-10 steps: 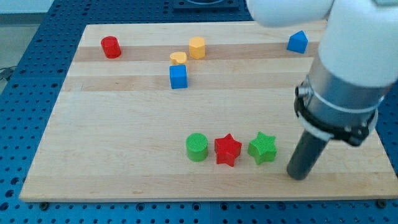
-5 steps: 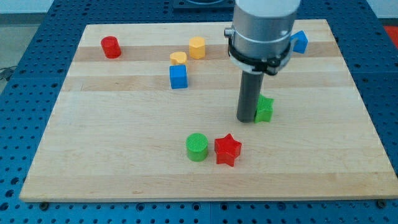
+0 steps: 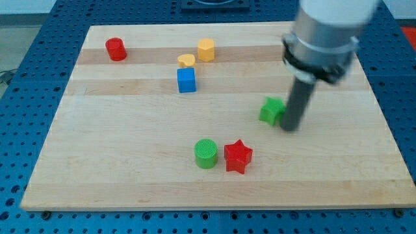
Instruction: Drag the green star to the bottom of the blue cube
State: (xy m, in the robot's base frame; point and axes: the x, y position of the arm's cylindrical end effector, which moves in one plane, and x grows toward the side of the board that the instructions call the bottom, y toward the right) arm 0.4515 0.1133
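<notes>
The green star (image 3: 271,110) lies on the wooden board right of centre. My tip (image 3: 290,126) stands right against the star's right side. The blue cube (image 3: 186,80) sits up and to the left of the star, well apart from it. A yellow heart-like block (image 3: 186,60) lies just above the cube.
A green cylinder (image 3: 206,153) and a red star (image 3: 238,156) sit side by side near the view's bottom. A yellow hexagonal block (image 3: 206,49) and a red cylinder (image 3: 116,49) lie near the top. My arm hides the top right of the board (image 3: 97,130).
The green star moved from beside the red star up to mid-board, then slightly left. My tip went from the star's lower right, to its left, and now to its right.
</notes>
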